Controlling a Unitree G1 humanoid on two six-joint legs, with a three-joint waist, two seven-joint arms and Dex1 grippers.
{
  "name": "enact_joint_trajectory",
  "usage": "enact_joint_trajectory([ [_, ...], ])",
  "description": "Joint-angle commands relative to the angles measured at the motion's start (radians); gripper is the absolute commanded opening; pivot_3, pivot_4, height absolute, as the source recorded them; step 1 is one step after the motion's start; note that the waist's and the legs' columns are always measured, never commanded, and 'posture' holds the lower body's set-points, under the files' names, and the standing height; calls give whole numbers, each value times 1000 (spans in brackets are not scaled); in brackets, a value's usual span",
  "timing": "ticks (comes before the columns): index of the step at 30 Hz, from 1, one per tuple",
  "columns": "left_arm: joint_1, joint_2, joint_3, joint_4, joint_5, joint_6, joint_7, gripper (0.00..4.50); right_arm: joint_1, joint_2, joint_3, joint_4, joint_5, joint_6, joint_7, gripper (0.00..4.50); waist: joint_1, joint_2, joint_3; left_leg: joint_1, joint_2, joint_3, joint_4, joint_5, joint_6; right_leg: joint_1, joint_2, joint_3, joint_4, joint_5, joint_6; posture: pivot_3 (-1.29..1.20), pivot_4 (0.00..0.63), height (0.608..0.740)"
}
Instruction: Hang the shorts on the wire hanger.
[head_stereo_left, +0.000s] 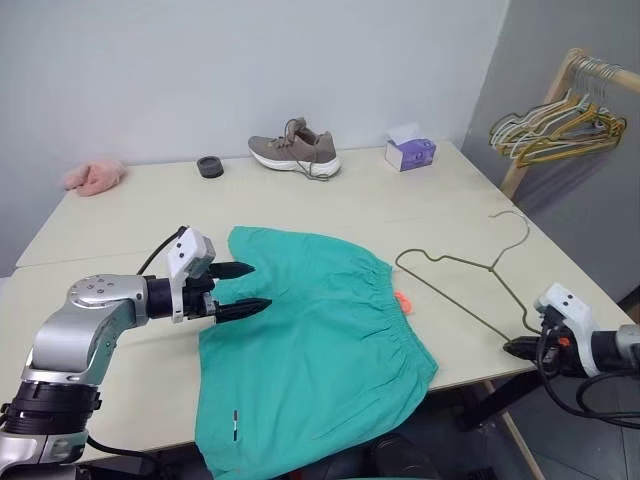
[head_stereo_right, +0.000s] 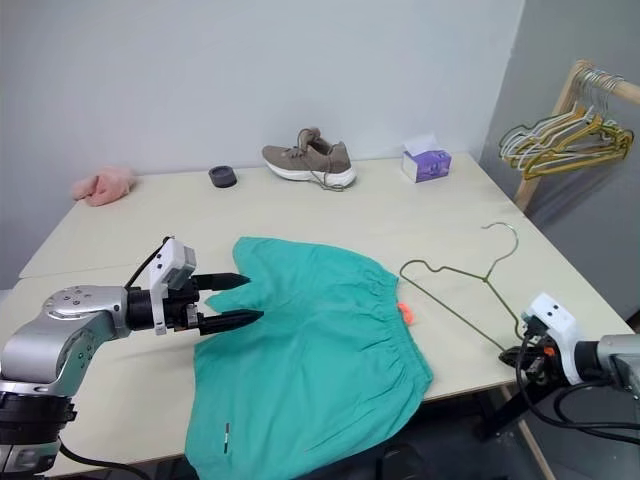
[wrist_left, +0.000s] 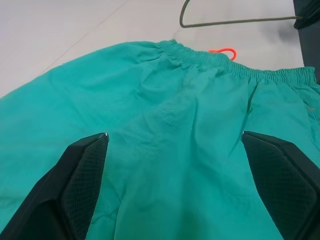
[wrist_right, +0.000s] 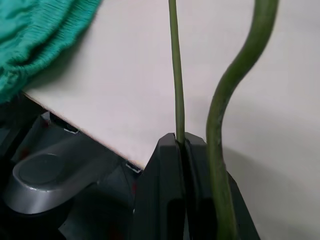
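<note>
The left gripper (head_stereo_left: 250, 287) is wide apart and holds nothing, just over the edge of the shorts (head_stereo_left: 320, 350) lying flat on the table (head_stereo_left: 120, 215). The right gripper (wrist_right: 182, 145) pinches the wire hanger (head_stereo_left: 470, 275) at the table's edge, beside the shorts.

Left hand (head_stereo_left: 250, 289) reaches level with fingers spread wide; right hand (head_stereo_left: 522, 347) sits low, fingers pinched together.

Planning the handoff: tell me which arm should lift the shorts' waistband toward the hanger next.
Left, likely. The left gripper hangs open at the shorts with nothing held, while the right gripper is shut on the wire hanger at the table's near edge.
</note>
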Motion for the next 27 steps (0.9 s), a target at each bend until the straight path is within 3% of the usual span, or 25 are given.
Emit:
enact_joint_trajectory([
  [1, -30, 9, 8, -1, 7, -25, -5, 4488, 28, -27, -34, -39, 28, 10, -5, 0, -12, 0, 0, 0, 0, 0, 0, 0, 0, 0, 0, 0, 0, 0, 0, -370, 0, 740],
  [10, -17, 14, -5, -17, 17, -41, -18, 4488, -5, -20, 68, -86, 68, 33, -15, 0, -56, -1, 1, 3, 0, 0, 0, 0, 0, 3, 0, 1, 0, 0, 0, -356, 0, 740],
  [27, 29, 20, 0, -40, 24, -53, -29, 4488, -10, -94, 109, -112, 114, 5, 19, 0, -58, -6, 4, 4, 0, -1, -1, 0, 0, 4, 0, 2, -1, 0, 0, -342, 0, 740],
])
